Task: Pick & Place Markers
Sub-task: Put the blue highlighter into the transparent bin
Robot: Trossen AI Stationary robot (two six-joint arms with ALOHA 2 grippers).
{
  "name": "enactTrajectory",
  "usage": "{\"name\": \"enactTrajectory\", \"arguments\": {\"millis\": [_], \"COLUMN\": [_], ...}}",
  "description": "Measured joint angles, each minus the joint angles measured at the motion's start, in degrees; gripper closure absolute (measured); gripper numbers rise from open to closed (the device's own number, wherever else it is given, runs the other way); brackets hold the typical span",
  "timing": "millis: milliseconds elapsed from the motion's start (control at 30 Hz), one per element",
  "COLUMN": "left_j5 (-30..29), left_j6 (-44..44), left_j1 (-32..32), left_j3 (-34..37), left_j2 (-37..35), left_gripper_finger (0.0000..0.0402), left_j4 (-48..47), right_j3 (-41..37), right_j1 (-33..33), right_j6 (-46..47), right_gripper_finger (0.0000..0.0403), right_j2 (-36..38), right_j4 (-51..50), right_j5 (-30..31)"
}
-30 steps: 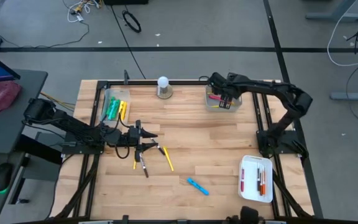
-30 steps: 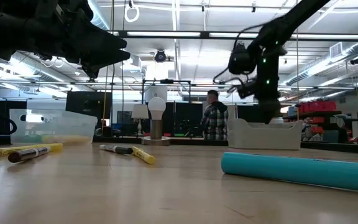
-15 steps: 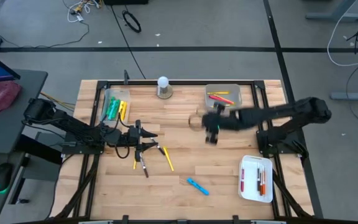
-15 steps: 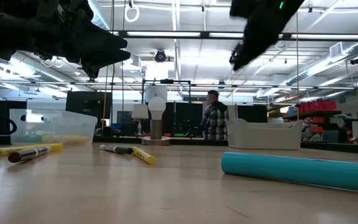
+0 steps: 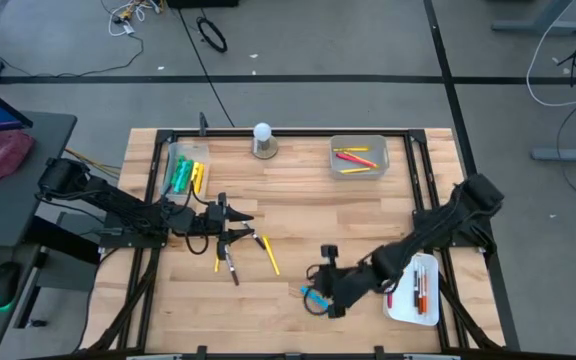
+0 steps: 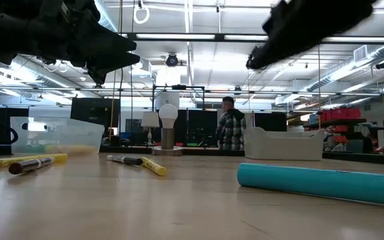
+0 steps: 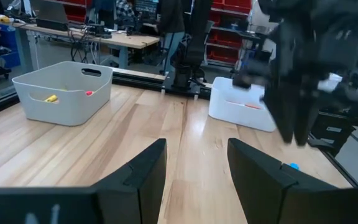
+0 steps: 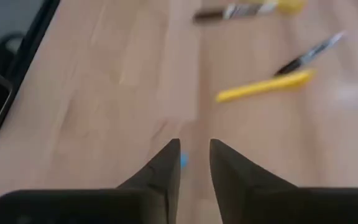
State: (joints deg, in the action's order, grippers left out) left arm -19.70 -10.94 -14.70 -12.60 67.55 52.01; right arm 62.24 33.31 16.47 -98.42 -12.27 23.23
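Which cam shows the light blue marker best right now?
Low view: the light blue marker lies large and unobstructed on the table. High view shows it partly under the right gripper; the right wrist view catches only a blue sliver; the left wrist, a speck.

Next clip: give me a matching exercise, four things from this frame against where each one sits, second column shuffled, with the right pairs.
Things:
1. light blue marker
2. white ball on a round base
3. right gripper
4. left gripper

Places:
a. far edge of the table, between the two far trays
b. above the yellow and dark markers, left of centre
c. lying near the table's front edge
d. low over the light blue marker

Pairs: 1-c, 2-a, 3-d, 4-b
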Motion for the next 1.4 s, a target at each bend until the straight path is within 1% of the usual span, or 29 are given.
{"name": "enactTrajectory", "arguments": {"millis": [67,133,267,433,500,567,767,800,867,900,967,1033,1133,1267,1400], "left_j5": [0.0,0.0,0.0,-0.01,0.0,0.0,0.0,0.0,0.0,0.0,-0.01,-0.01,0.0,-0.01,-0.01], "left_j6": [-0.11,-0.44,-0.41,-0.39,-0.42,-0.39,-0.42,-0.42,-0.48,-0.66,-0.7,-0.75,-0.85,-0.86,-1.67], "left_j1": [0.0,0.0,0.0,0.0,0.0,0.0,0.0,0.0,0.0,0.0,0.0,0.0,0.0,-0.02,-0.04], "left_j3": [0.0,0.0,0.0,0.0,0.0,0.0,0.0,0.0,0.0,0.0,0.0,0.0,0.0,-0.07,-0.09], "left_j2": [0.0,0.0,0.0,0.0,0.0,0.0,0.0,0.0,0.0,0.0,0.0,0.0,0.0,0.0,0.0], "left_gripper_finger": [0.0223,0.0223,0.0223,0.0223,0.0223,0.0223,0.0223,0.0223,0.0223,0.0223,0.0223,0.0223,0.0223,0.0223,0.0223], "left_j4": [0.08,0.09,0.09,0.07,-0.02,-0.11,-0.11,-0.11,-0.12,-0.11,-0.1,-0.07,-0.04,0.12,0.17], "right_j3": [0.0,0.0,0.0,0.0,-0.28,-1.29,-5.78,-6.94,-8.9,-9.84,-11.61,-12.71,-14.08,-14.7,-16.21], "right_j1": [0.5,0.65,0.65,1.11,1.61,1.93,4.54,5.1,6.09,6.51,7.34,7.97,8.63,9.11,8.99], "right_j6": [2.94,6.31,9.07,9.2,9.14,9.3,7.24,8.09,9.13,9.5,10.72,12.36,13.73,13.62,13.08], "right_gripper_finger": [0.0305,0.0284,0.022,0.0143,0.0124,0.0115,0.0117,0.0118,0.0119,0.0119,0.012,0.012,0.0126,0.0142,0.0179], "right_j2": [-2.17,-3.75,-4.68,-4.71,-4.71,-4.71,-4.66,-4.76,-4.78,-4.73,-4.82,-5.48,-7.36,-9.82,-10.43], "right_j4": [0.0,0.21,0.49,-0.7,-1.35,-0.72,1.58,2.65,8.3,11.34,14.05,14.27,14.88,15.53,16.84], "right_j5": [-1.97,-4.0,-8.52,-9.32,-9.33,-9.34,-9.8,-9.81,-9.83,-9.43,-7.01,-4.6,-2.81,-0.28,0.75]}}
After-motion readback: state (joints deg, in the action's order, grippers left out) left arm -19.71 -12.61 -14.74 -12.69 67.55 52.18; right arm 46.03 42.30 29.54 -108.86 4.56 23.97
